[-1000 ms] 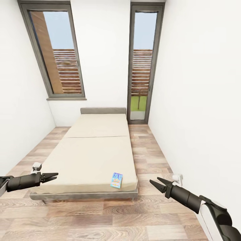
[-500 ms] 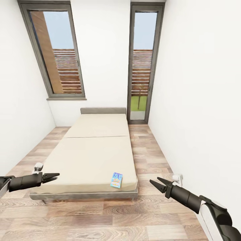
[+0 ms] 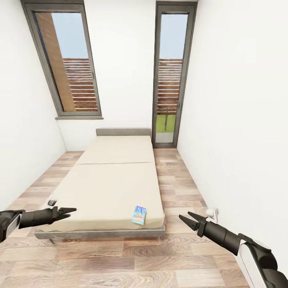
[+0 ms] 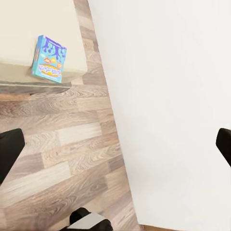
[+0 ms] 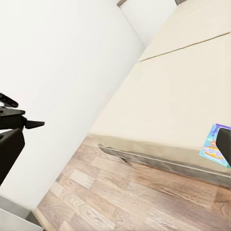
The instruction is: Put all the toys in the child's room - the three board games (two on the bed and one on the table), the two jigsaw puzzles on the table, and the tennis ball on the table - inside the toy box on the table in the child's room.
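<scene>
Blue game box (image 3: 139,215), at the bed's (image 3: 112,184) five-o'clock corner, probably light, stiff card, best pinched across its thin edges; left gripper (image 3: 69,211) and right gripper (image 3: 188,219) both agape, empty

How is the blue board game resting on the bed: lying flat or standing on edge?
Lying flat. The blue board game rests face up on the bed, by its near corner.

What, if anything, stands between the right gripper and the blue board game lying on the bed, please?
Nothing visible does. The blue board game lies flat near the foot corner of the bed, and the right gripper, jaws open, hangs over bare wood floor beside that corner. Just open air and the mattress edge separate them.
</scene>
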Motion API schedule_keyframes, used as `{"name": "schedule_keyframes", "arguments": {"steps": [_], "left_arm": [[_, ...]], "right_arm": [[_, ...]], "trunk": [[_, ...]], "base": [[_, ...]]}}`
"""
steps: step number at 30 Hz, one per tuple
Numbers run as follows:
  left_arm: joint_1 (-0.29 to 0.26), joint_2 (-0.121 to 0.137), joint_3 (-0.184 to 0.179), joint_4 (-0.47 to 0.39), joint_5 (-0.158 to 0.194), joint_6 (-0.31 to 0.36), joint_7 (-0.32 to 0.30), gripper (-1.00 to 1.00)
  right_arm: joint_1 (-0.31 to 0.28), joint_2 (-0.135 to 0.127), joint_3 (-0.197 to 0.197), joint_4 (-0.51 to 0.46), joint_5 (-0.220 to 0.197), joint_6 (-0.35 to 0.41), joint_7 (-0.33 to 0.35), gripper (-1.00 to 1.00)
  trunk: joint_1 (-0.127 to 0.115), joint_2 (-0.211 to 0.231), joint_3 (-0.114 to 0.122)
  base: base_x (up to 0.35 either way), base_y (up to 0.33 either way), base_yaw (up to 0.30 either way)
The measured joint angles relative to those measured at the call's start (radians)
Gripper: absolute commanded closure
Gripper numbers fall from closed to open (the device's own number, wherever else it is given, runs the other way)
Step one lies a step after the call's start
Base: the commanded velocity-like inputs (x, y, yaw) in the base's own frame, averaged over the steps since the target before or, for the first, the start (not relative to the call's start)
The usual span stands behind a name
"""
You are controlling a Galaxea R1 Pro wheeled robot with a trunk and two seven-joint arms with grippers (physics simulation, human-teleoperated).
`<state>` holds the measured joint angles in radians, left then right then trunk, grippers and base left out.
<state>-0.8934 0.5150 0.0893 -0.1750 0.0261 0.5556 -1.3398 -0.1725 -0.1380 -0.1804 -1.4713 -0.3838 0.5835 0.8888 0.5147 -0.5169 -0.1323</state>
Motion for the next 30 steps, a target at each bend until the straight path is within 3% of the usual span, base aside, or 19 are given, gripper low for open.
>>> {"name": "schedule_keyframes", "arguments": {"steps": [6,20,25,30], "left_arm": [[0.0,-0.017,0.0,0.0,0.0,0.019,0.064,-1.0],[0.0,-0.057,0.0,0.0,-0.001,0.024,0.091,-1.0],[0.0,-0.086,0.0,0.0,-0.001,0.021,0.126,-1.0],[0.0,-0.111,0.001,0.0,-0.002,0.02,0.226,-1.0]], "right_arm": [[0.0,0.0,0.0,0.0,0.0,0.0,-0.001,-1.0],[0.0,0.003,0.0,0.044,-0.003,0.001,-0.002,-1.0],[0.0,0.024,0.001,0.065,-0.019,0.001,-0.002,-1.0],[-0.001,0.056,0.0,0.093,-0.029,0.0,-0.001,-1.0]], "trunk": [[0.023,-0.042,-0.019],[0.077,-0.14,-0.063],[0.096,-0.175,-0.079],[0.115,-0.211,-0.094]], "base": [[0.0,0.0,0.0],[0.0,0.0,0.0],[0.0,0.0,0.0],[0.0,0.0,0.0]]}}
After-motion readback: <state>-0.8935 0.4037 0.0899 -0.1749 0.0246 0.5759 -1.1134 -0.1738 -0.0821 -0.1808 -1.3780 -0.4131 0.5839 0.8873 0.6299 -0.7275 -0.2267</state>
